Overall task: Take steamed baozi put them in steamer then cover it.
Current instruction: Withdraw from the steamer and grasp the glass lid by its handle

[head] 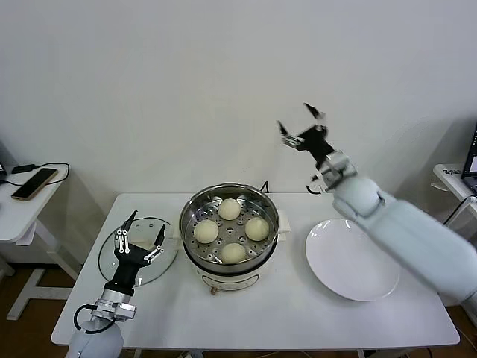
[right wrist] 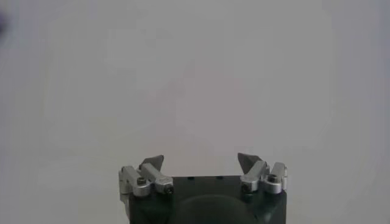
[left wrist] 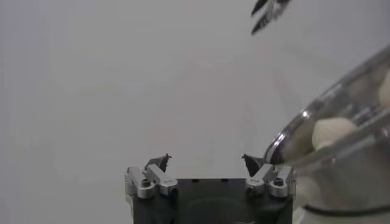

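With all four baozi (head: 229,209) seated in our steamer (head: 229,231), we hover our left tool (head: 141,237), spread wide and empty, over the cover (head: 138,250) lying flat on the worktop (head: 298,313), our right tool (head: 302,127) raised clear, likewise open, holding nothing.

Table (head: 298,313): steamer (head: 229,257), cover (head: 112,257), plate (head: 350,261)

We're looking at what reads as a lab or office test corner rather than a real kitchen: a plain white table (head: 298,313) is standing against a bare white wall (head: 223,74), with no counters or cupboards showing. A side desk (head: 22,209) is carrying a phone (head: 33,183) and cable, and a laptop's edge (head: 471,156) is peeking in at right.
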`<act>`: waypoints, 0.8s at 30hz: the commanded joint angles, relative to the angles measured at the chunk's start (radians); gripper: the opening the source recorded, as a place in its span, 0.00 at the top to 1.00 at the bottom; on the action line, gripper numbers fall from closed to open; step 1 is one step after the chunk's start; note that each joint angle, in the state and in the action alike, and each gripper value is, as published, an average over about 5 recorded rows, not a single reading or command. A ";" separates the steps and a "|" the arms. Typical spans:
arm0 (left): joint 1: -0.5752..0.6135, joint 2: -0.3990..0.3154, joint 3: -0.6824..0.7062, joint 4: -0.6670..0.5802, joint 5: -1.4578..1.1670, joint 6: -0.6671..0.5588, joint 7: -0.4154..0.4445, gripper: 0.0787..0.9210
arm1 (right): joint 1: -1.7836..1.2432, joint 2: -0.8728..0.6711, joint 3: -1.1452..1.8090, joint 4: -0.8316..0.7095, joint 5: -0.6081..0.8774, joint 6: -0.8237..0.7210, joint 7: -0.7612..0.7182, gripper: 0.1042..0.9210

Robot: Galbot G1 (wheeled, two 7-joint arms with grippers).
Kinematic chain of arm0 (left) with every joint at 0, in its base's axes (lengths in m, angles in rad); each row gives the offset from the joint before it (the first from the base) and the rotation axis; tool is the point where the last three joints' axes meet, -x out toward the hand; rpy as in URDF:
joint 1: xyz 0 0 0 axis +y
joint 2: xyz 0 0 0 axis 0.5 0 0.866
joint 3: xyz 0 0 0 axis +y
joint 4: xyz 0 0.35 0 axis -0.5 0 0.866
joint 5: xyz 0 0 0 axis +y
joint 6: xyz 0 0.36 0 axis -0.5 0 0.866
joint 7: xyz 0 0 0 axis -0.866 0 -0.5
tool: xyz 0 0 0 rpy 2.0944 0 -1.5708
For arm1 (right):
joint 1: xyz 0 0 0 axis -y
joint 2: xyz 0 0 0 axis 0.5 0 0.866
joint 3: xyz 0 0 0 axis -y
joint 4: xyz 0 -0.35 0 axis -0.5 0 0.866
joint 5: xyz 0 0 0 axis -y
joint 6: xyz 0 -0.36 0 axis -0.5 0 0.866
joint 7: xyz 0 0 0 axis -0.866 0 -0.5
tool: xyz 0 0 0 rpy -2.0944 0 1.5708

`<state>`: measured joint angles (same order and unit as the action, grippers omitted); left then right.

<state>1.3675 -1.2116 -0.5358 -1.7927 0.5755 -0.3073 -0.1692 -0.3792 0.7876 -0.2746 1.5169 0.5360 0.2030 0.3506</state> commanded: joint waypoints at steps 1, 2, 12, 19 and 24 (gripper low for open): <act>-0.039 0.011 -0.033 0.099 0.409 0.057 -0.019 0.12 | -0.739 0.191 0.719 0.048 -0.177 0.145 0.111 0.12; -0.041 0.015 -0.041 0.114 0.453 0.068 -0.021 0.12 | -0.763 0.215 0.735 0.047 -0.187 0.151 0.101 0.12; -0.042 0.061 -0.095 0.268 0.803 0.133 -0.027 0.12 | -0.867 0.363 0.759 0.043 -0.262 0.178 0.042 0.12; -0.100 0.070 -0.077 0.370 0.846 0.151 -0.058 0.12 | -0.875 0.410 0.743 0.033 -0.304 0.175 0.032 0.12; -0.133 0.064 -0.059 0.413 0.837 0.147 -0.070 0.12 | -0.873 0.422 0.738 0.013 -0.321 0.172 0.027 0.12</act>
<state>1.2871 -1.1539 -0.6007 -1.5025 1.2770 -0.1855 -0.2183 -1.1674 1.1296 0.3911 1.5404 0.2734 0.3571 0.3811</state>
